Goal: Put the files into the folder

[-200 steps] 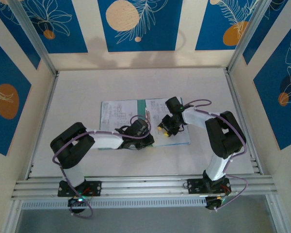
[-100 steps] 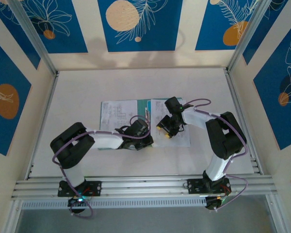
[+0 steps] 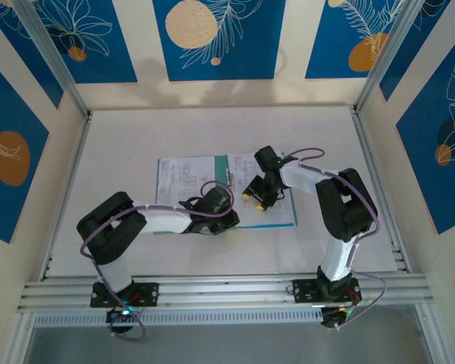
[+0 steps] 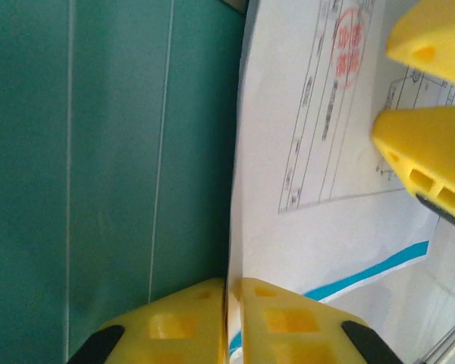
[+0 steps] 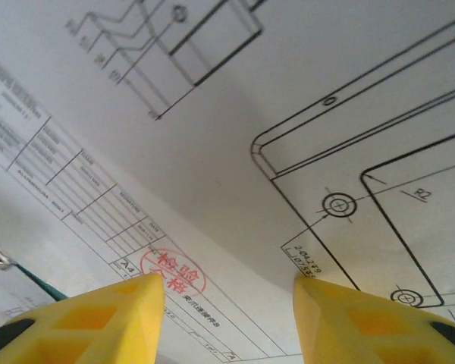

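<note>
While the flat teal-green card folder (image 4: 98,152) lies on the white table (image 3: 136,136), the left gripper (image 4: 231,292), jaws almost together, pinches the edge of the loose white printed paper sheets (image 4: 318,227) lying on it; the right gripper (image 5: 227,284), jaws half apart, hangs just above them

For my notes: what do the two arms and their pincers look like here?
Both arms, left arm and right arm, have white links between bulky black joints, each trailed by a looping purple cable. The left pincer and right pincer carry yellow wedge-shaped fingers with rectangular hollows and black bases.
</note>
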